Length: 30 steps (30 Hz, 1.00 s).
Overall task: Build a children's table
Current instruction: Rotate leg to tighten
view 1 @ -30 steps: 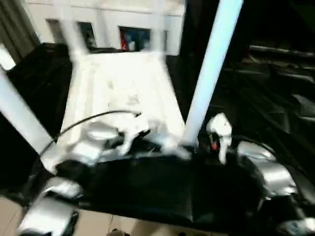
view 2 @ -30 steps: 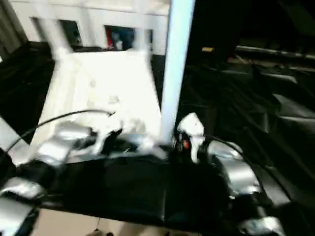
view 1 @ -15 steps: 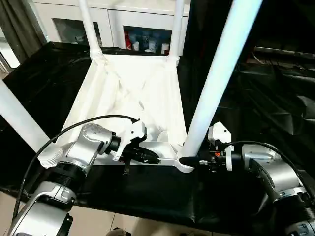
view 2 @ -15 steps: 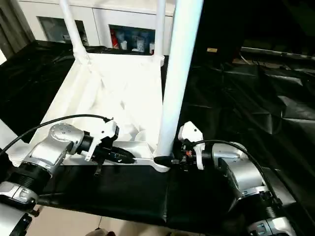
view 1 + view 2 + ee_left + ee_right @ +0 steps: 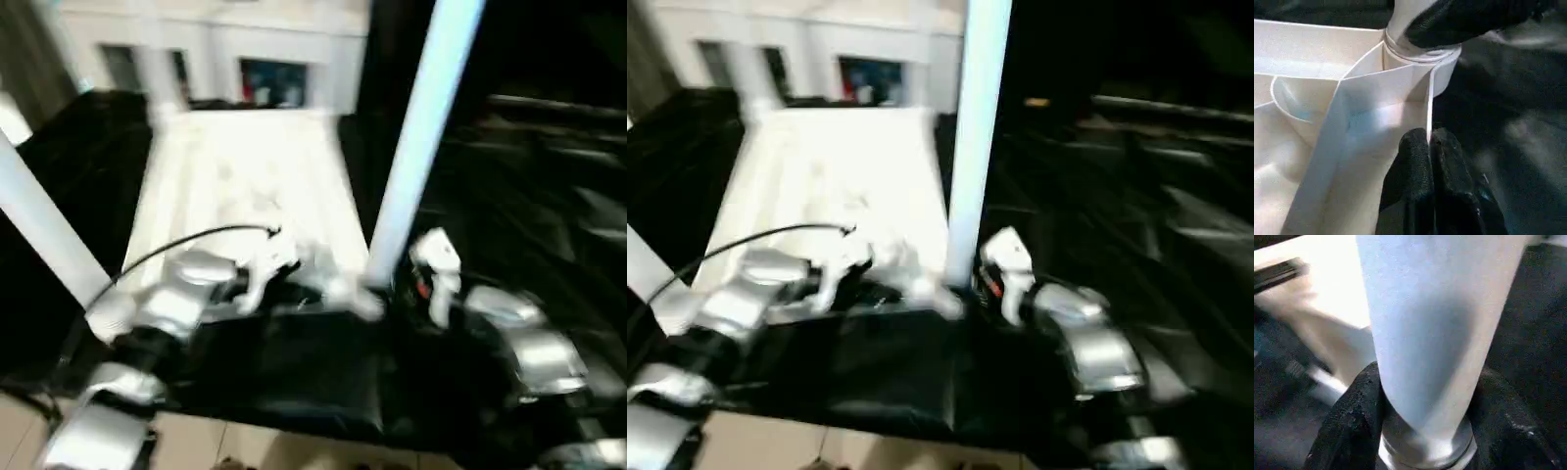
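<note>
Seating last leg (image 5: 1425, 333) in corner socket (image 5: 1422, 54): right gripper (image 5: 1425, 431) clamps leg base between fingers, left gripper (image 5: 1430, 147) pinches tabletop (image 5: 245, 166) rim just below socket. Next, likely press down, check seating.

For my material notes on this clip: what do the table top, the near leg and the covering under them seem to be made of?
Table top: looks like white moulded plastic, smooth with a slight sheen; thin ribs and a round corner socket suggest it. Near leg: same white plastic look, smooth and matte. Covering: probably a thin black plastic sheet, wrinkled and glossy, though fabric can't be ruled out.
</note>
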### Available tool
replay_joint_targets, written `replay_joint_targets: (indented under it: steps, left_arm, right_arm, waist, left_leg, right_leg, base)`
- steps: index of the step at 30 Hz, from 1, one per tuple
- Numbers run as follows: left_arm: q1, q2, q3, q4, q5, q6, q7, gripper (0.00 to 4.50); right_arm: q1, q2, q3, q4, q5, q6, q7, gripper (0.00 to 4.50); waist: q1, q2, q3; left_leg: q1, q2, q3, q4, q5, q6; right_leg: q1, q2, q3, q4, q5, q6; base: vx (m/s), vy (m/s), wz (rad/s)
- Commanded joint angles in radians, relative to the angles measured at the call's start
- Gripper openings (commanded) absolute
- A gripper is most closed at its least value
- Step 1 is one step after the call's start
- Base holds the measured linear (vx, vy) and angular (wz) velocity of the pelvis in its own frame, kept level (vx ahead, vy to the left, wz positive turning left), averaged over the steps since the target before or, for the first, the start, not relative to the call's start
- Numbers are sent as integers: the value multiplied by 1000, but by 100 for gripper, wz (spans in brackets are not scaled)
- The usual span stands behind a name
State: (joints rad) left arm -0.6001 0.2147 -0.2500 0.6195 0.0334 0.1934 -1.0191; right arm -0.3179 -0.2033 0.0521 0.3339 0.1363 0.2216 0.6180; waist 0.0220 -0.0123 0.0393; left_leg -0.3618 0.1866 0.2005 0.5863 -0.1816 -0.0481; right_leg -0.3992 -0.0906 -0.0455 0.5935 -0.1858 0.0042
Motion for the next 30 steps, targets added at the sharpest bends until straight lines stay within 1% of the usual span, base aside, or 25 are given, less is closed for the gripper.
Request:
replay_joint_targets:
  steps: [1,3,4,6,7,9,10,11,12,13,15,16,17,18,19,20,21,22,23,24,25,26,27,28,30]
  left_arm:
    - [-19,-79,-10,45,0,12,112,0]
    - [-30,-111,-17,59,11,15,155,0]
    - [-32,-121,-23,60,16,15,161,0]
    - [-33,-129,-30,61,21,14,162,0]
    - [-34,-136,-37,60,25,13,161,0]
    - [-40,-150,-43,63,34,11,165,0]
    - [-41,-152,-44,64,37,11,167,0]
    - [-42,-151,-43,66,36,10,164,0]
    - [-40,-139,-45,62,33,7,142,0]
    - [-39,-131,-47,60,32,4,128,0]
    - [-38,-121,-48,58,30,2,112,0]
    - [-29,-79,-56,48,30,-7,44,0]
    - [-24,-56,-62,43,30,-13,7,0]
    - [-21,-43,-66,41,30,-17,-16,0]
    - [-17,-20,-71,36,29,-26,-51,0]
    - [-14,-6,-75,32,30,-32,-74,0]
    - [-9,16,-80,23,23,-39,-118,0]
    - [1,59,-88,4,7,-62,-209,0]
    - [3,68,-90,0,3,-67,-228,0]
    - [3,68,-90,0,3,-67,-228,0]
    - [12,99,-94,-28,-23,-63,-313,0]
    - [15,114,-96,-41,-34,-49,-351,0]
    - [15,114,-96,-41,-34,-49,-351,0]
    - [19,136,-107,-63,-46,-27,-402,0]
    - [17,164,-120,-75,-53,-7,-457,0]
  right_arm:
    - [0,68,36,66,-19,52,-96,204]
    - [-11,104,26,84,-30,50,-160,204]
    - [-16,116,35,87,-38,43,-165,204]
    - [-20,123,42,90,-43,37,-164,204]
    - [-21,128,53,88,-45,28,-151,204]
    - [-23,132,74,89,-64,-1,-143,204]
    - [-23,131,76,87,-65,-11,-136,204]
    - [-24,131,72,86,-62,-17,-133,238]
    - [-23,124,61,77,-40,-13,-103,258]
    - [-23,119,53,71,-24,-10,-84,271]
    - [-24,111,51,65,-16,-7,-65,280]
    - [-18,40,97,39,-25,-45,65,292]
    - [-10,5,118,17,-22,-58,132,306]
    - [-6,-15,129,4,-20,-66,174,306]
    - [-2,-39,129,-18,2,-56,227,306]
    - [-1,-53,125,-29,18,-50,259,306]
    - [-1,-74,124,-40,33,-43,300,306]
    - [-4,-117,121,-51,51,-36,366,306]
    - [-5,-125,120,-52,54,-36,378,306]
    - [-5,-125,120,-52,54,-36,378,306]
    - [-14,-148,113,-46,60,-31,413,306]
    - [-18,-160,110,-42,62,-34,431,306]
    - [-18,-160,110,-42,62,-34,431,306]
    - [-23,-173,110,-36,59,-37,444,306]
    - [-27,-201,117,-31,58,-37,488,306]
  waist:
    - [-5,-1,-39]
    - [-8,-2,-38]
    - [-9,1,-38]
    - [-12,1,-40]
    - [-12,1,-40]
    - [-12,3,-43]
    - [-13,2,-44]
    - [-13,2,-43]
    - [-14,1,-43]
    - [-14,0,-43]
    - [-14,2,-43]
    - [-11,-3,-45]
    - [-10,-2,-45]
    - [-8,-1,-46]
    - [-7,-1,-46]
    - [-7,-1,-49]
    - [-7,-1,-49]
    - [-5,-2,-54]
    - [-5,-2,-56]
    - [-4,4,-57]
    - [-4,4,-57]
    - [-3,2,-61]
    - [1,4,-63]
    - [17,5,-62]
    - [31,7,-60]
  left_leg:
    - [18,37,-32,-84,-428,-30]
    - [19,35,-35,-84,-446,-29]
    - [19,35,-38,-86,-454,-29]
    - [16,36,-40,-89,-454,-21]
    - [17,36,-39,-89,-452,-18]
    - [17,38,-38,-92,-442,-14]
    - [13,38,-37,-93,-428,-11]
    - [13,38,-35,-93,-426,-7]
    - [14,37,-35,-93,-429,-3]
    - [12,36,-34,-93,-427,1]
    - [12,37,-34,-92,-422,6]
    - [11,38,-34,-92,-416,13]
    - [9,39,-34,-92,-406,18]
    - [8,40,-30,-89,-387,29]
    - [9,40,-29,-89,-377,34]
    - [5,41,-28,-88,-350,45]
    - [3,41,-29,-88,-336,49]
    - [0,41,-29,-84,-297,64]
    - [-1,42,-27,-82,-279,71]
    - [5,44,-22,-78,-251,81]
    - [7,45,-21,-77,-240,84]
    - [1,43,-21,-74,-195,95]
    - [6,44,-19,-72,-175,100]
    - [10,48,-15,-70,-135,112]
    - [12,51,-11,-70,-134,109]
  right_leg:
    - [15,-50,31,-104,-510,-132]
    - [15,-51,28,-110,-552,-111]
    - [14,-52,27,-112,-564,-103]
    - [16,-51,27,-115,-546,-97]
    - [16,-51,27,-115,-534,-100]
    - [18,-50,28,-112,-479,-118]
    - [21,-50,29,-108,-440,-132]
    - [20,-49,31,-107,-420,-142]
    - [21,-49,32,-106,-418,-148]
    - [23,-49,33,-106,-415,-149]
    - [23,-50,34,-105,-403,-157]
    - [28,-51,32,-104,-401,-157]
    - [31,-52,33,-102,-391,-158]
    - [30,-51,36,-101,-357,-164]
    - [30,-51,37,-99,-339,-171]
    - [35,-52,38,-92,-295,-189]
    - [37,-52,37,-90,-276,-197]
    - [44,-53,35,-82,-225,-217]
    - [45,-53,35,-78,-197,-227]
    - [38,-52,35,-74,-139,-252]
    - [37,-51,35,-71,-114,-266]
    - [47,-50,33,-60,-51,-286]
    - [45,-50,33,-58,-22,-294]
    - [44,-47,30,-50,24,-313]
    - [44,-45,29,-47,26,-317]
  base:
    - [0,0,0]
    - [0,0,0]
    - [0,0,0]
    - [0,0,0]
    - [0,0,0]
    - [0,0,0]
    - [0,0,0]
    - [0,0,0]
    - [0,0,0]
    - [0,0,0]
    - [0,0,0]
    - [0,0,0]
    - [0,0,0]
    - [0,0,0]
    - [0,0,0]
    - [0,0,0]
    - [0,0,0]
    - [59,-21,-1]
    - [0,0,0]
    - [0,0,0]
    - [0,0,0]
    - [0,0,0]
    - [0,0,0]
    - [0,0,0]
    - [0,0,0]
